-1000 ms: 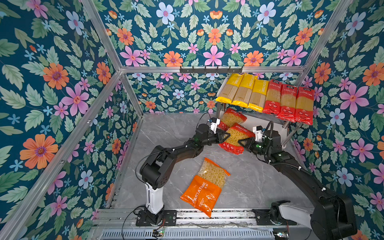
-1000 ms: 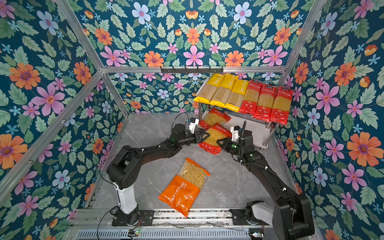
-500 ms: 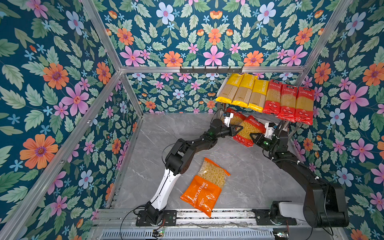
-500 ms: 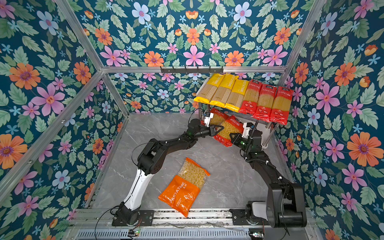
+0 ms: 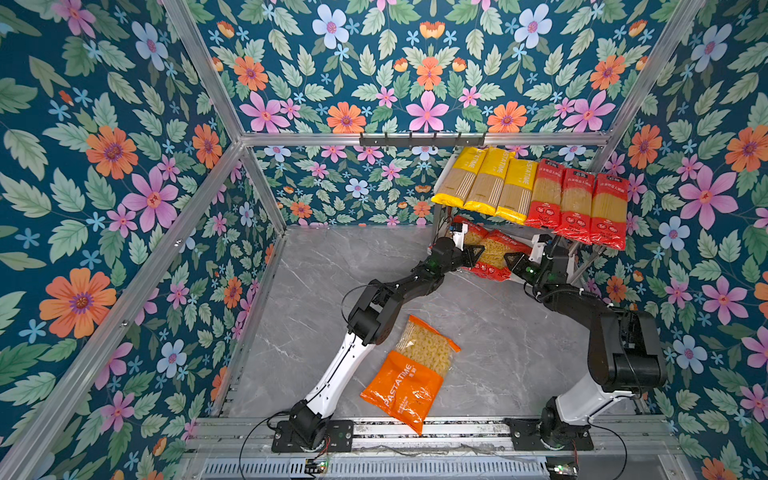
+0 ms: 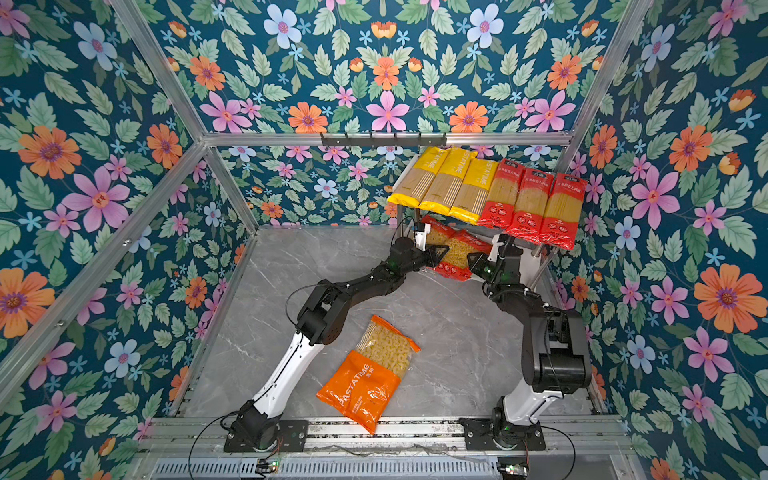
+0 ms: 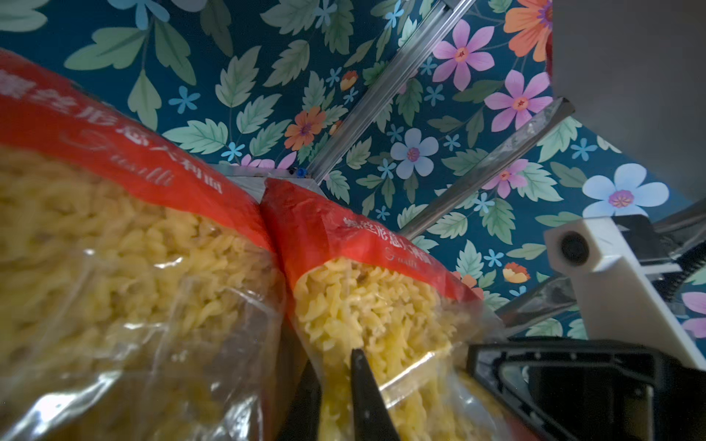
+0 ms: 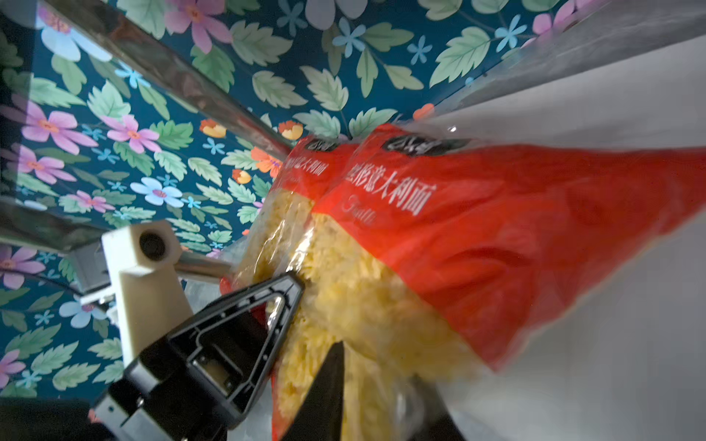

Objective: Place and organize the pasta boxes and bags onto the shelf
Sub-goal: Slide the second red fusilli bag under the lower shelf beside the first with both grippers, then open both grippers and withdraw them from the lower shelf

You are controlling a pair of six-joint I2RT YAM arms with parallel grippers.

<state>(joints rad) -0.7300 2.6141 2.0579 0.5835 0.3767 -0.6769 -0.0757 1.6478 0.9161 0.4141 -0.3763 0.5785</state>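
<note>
Six spaghetti packs (image 5: 528,193) up top; my left gripper (image 5: 478,255) pinches the second red macaroni pack (image 5: 496,255) into the shelf (image 8: 630,362), the right gripper (image 5: 513,264) is partly open, can't tell whether opening or closing; orange bag (image 5: 409,382), lower centre, unshelved.

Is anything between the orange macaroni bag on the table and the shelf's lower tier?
Yes: the left gripper and right gripper crowd the shelf at its lower front, by two red macaroni packs there.

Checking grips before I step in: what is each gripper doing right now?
Left gripper: closed, pinching the nearer red macaroni pack.
Right gripper: at the same pack; partly open; whether opening or closing cannot be told.
</note>
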